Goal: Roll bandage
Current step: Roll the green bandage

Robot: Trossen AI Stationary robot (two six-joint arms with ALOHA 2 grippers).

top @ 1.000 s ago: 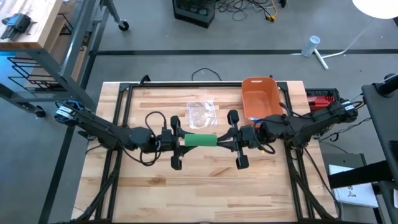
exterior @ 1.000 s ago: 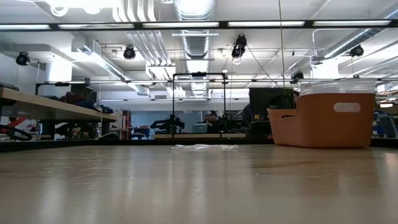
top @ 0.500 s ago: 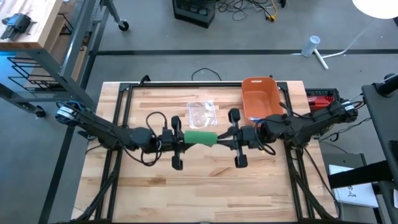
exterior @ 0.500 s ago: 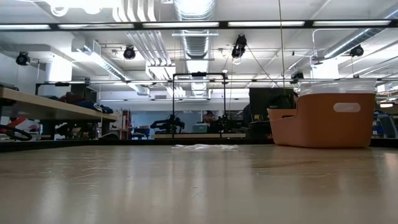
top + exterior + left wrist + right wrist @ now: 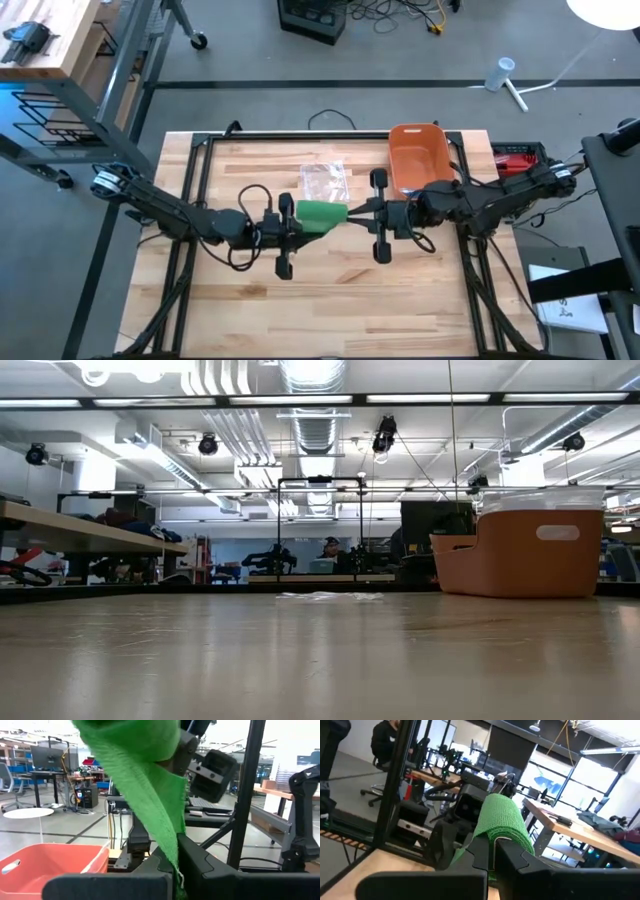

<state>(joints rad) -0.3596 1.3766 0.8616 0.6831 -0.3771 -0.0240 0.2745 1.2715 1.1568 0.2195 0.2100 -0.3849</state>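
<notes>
Above worktop centre: bandage held aloft between both arms.
Left tool: clamped on loose tail, keeps it taut.
Right tool: clamped on roll, likely to wind it.

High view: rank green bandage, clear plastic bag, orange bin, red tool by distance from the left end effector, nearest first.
From the left end effector, shut on the bandage's tail:
1. Green bandage roll: held in it, mid-table.
2. Clear plastic bag: just beyond, toward the table's far edge.
3. Orange plastic bin: far right part of the table.
4. Red tool: past the table's right edge.
</notes>
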